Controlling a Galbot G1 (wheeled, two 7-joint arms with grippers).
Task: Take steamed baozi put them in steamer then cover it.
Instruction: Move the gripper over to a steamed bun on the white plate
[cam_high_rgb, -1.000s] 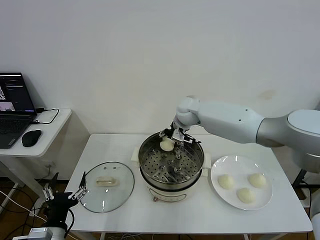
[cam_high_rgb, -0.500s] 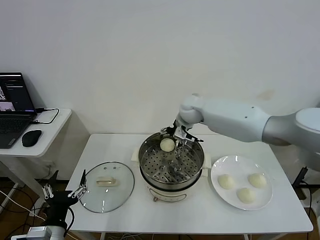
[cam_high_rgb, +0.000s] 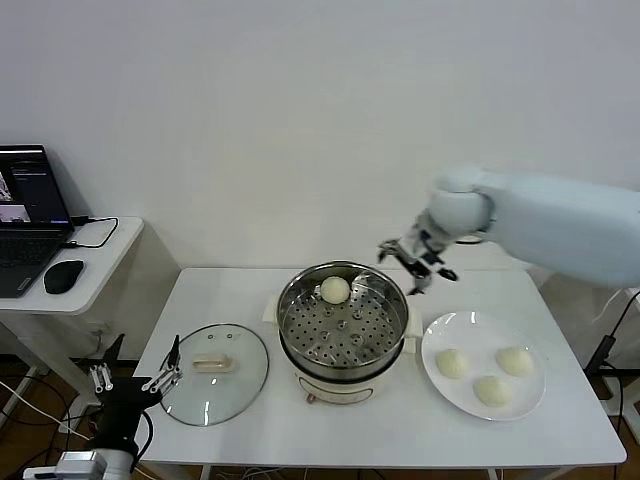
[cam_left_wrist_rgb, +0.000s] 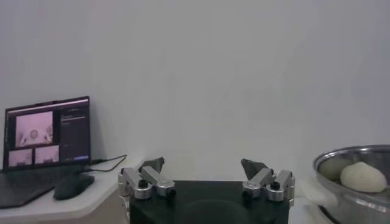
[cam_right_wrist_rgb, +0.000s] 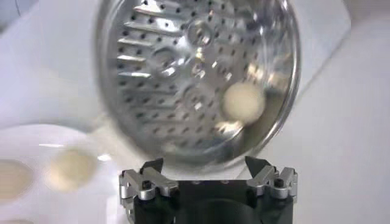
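Note:
One cream-white baozi (cam_high_rgb: 334, 290) lies on the perforated floor at the back of the steel steamer (cam_high_rgb: 345, 335). Three more baozi (cam_high_rgb: 452, 363) rest on the white plate (cam_high_rgb: 450, 328) to its right. My right gripper (cam_high_rgb: 415, 268) hovers open and empty above the table, between the steamer's back right rim and the plate. In the right wrist view the right gripper (cam_right_wrist_rgb: 204, 163) looks down on the steamer (cam_right_wrist_rgb: 177, 73) and its baozi (cam_right_wrist_rgb: 242, 102). The glass cover (cam_high_rgb: 215, 372) lies flat left of the steamer. My left gripper (cam_high_rgb: 137, 376) waits open and raised, off the table's left front corner.
A side desk at the left holds a laptop (cam_high_rgb: 28, 215) and a mouse (cam_high_rgb: 62, 275). The left wrist view shows the left gripper (cam_left_wrist_rgb: 202, 165), the laptop (cam_left_wrist_rgb: 46, 134) and the steamer's rim (cam_left_wrist_rgb: 350, 157). A white wall runs behind the table.
My right gripper let go of the baozi in the steamer, opened fully, then rose and swung right, away from the basket. The left arm stayed put.

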